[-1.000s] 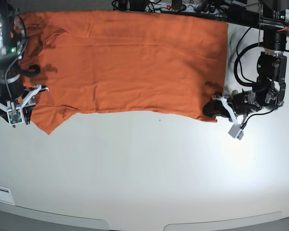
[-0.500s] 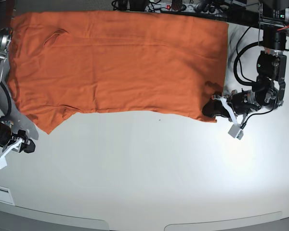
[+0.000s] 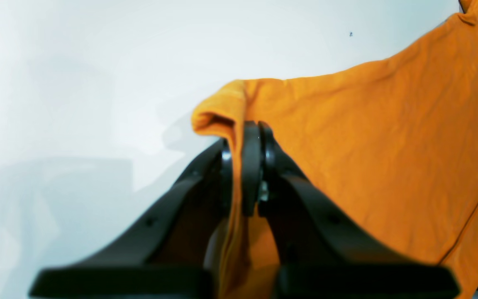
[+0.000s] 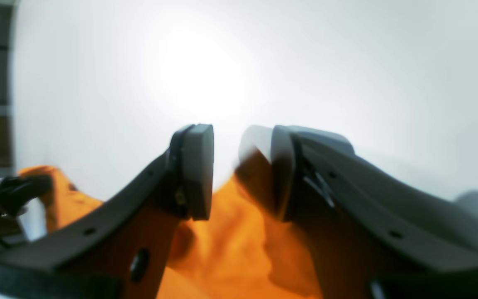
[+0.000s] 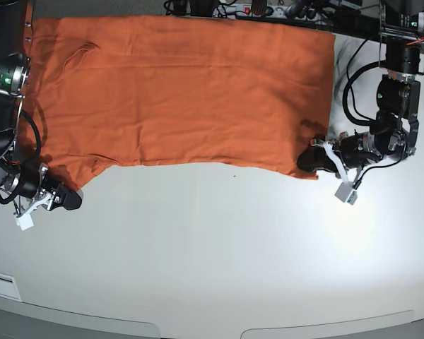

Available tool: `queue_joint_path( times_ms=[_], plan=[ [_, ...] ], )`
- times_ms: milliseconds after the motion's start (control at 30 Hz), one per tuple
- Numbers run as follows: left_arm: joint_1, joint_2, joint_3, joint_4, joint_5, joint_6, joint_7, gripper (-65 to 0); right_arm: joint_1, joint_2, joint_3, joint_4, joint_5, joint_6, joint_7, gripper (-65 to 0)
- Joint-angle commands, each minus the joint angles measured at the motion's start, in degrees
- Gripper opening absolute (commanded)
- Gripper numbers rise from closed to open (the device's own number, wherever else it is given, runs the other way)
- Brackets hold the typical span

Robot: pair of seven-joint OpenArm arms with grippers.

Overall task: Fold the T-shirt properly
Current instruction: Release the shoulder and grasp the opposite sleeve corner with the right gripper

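The orange T-shirt (image 5: 184,92) lies spread flat across the back of the white table, with the neckline at the left. My left gripper (image 5: 305,161) is shut on the shirt's front right hem corner. In the left wrist view the fingers (image 3: 244,137) pinch a raised fold of the orange fabric (image 3: 367,137). My right gripper (image 5: 72,201) is low on the table at the tip of the front left sleeve (image 5: 69,185). In the right wrist view it (image 4: 226,166) is open, with orange fabric (image 4: 230,236) low between the fingers.
Cables and a power strip (image 5: 254,8) run along the back edge behind the shirt. The white table (image 5: 219,247) stretches in front of the shirt to its curved front edge. A white label (image 5: 0,284) sits at the front left.
My right gripper left the left sleeve, dropped toward the front left, then moved right to the sleeve's tip. My left gripper and the shirt have stayed put.
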Motion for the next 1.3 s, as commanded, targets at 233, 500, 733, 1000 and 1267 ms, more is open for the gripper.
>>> queue_joint_path(
  times_ms=[233,500,733,1000,1267],
  plan=[
    [-0.28,-0.72,0.00,0.09,2.27,0.68,2.14,-65.0,0.79,0.66,-0.76,0.55,-1.77,2.35,-1.60,-39.7],
    [-0.31,-0.70,0.00,0.09,2.23,0.68,2.10,-65.0,0.81,3.78,-1.25,2.21,-3.15,2.35,-2.32,-39.7],
    [-0.31,-0.70,0.00,0.09,2.25,0.68,1.18,-65.0,-0.50,4.37,-1.25,3.65,-8.17,2.35,0.79,-39.7],
    [-0.31,-0.72,0.00,0.09,2.23,0.68,0.83,-65.0,-4.02,2.51,-1.25,3.65,-12.28,2.35,6.23,-39.7],
    [-0.31,-0.72,0.00,0.09,2.23,0.68,0.83,-65.0,-4.15,2.51,-1.25,3.65,-3.30,2.35,-3.69,-39.7]
  ],
)
